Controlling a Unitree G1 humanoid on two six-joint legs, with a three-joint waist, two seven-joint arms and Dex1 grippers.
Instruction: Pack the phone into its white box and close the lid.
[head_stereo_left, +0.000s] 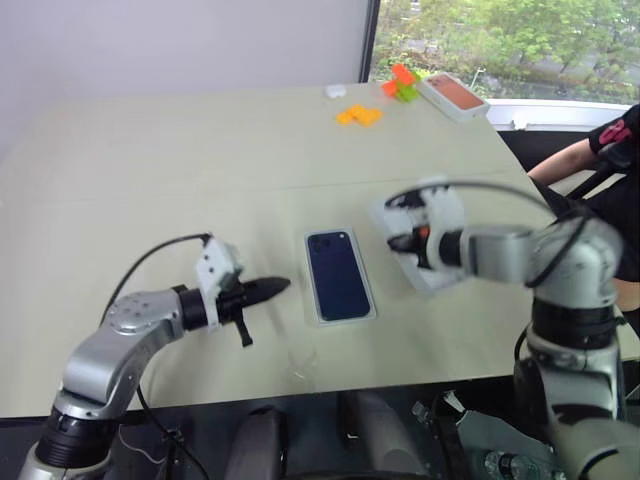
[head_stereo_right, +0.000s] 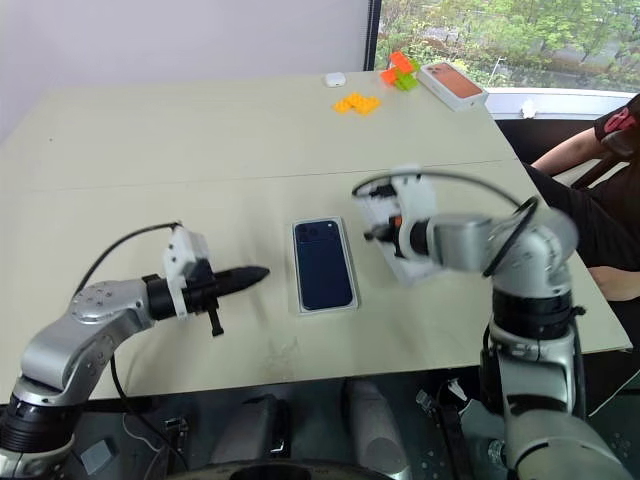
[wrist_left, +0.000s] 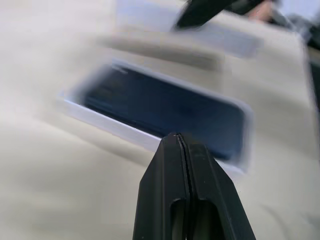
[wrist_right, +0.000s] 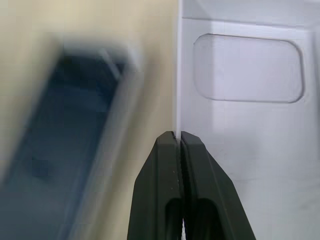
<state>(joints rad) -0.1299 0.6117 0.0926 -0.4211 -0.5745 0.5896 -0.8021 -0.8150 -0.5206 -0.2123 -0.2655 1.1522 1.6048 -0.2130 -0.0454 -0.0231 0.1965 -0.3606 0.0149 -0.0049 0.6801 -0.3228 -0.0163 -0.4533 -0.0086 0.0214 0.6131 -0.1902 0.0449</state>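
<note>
The table (head_stereo_right: 180, 150) fills most of the head views, and the task's things sit in its lower middle. The white box (head_stereo_right: 324, 301) lies flat at centre-bottom with the phone (head_stereo_right: 323, 265) already lying in it, camera cluster toward the upper end; its long axis runs up and down the frame, tipped slightly to the right at the bottom.

Just right of it, the lid (head_stereo_right: 405, 262) is raised off the table at a slant, pale inside showing. In the right wrist view its thin side wall (wrist_right: 178, 75) runs straight down into the tips of the right gripper (head_stereo_right: 385, 232), whose two black fingers are pressed together on that wall, so the lid hangs from one edge. The lid's long axis looks roughly parallel to the box's, though its tilt makes that hard to judge.

The coming move, as I judge it, turns on this: the box lies to the left of the held lid, near but apart, so the lid has to travel left, level out and line up with the tray's rim.

The left gripper (head_stereo_right: 255, 273) sits lower left, fingers closed on nothing, pointing right at the box's left long side and close to it; it is the nearer arm for steadying the tray.
</note>
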